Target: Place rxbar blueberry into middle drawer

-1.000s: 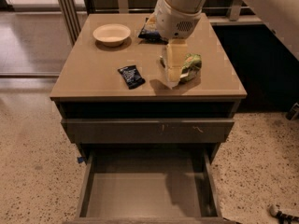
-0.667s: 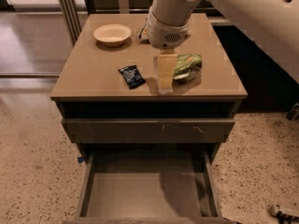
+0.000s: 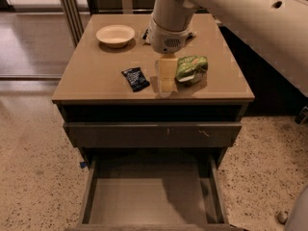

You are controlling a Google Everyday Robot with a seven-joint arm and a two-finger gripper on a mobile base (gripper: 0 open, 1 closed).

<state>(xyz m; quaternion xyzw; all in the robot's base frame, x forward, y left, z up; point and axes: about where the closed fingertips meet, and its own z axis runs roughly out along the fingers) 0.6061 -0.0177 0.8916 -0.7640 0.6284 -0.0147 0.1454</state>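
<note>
The rxbar blueberry (image 3: 135,78) is a small dark wrapper lying flat on the cabinet top, left of centre near the front edge. My gripper (image 3: 167,80) hangs from the white arm just to the right of the bar, low over the top and apart from the bar. It stands between the bar and a green snack bag (image 3: 191,68). The middle drawer (image 3: 149,198) is pulled open below, and its plain tray holds nothing.
A cream bowl (image 3: 115,34) sits at the back left of the cabinet top (image 3: 91,76). A dark bag (image 3: 145,33) is mostly hidden behind the arm. A closed drawer front (image 3: 154,134) with pale scratches is above the open drawer. The floor is speckled.
My gripper has moved a little left and towards the front edge, closer to the rxbar. The bar, the green bag and the bowl have not moved.
</note>
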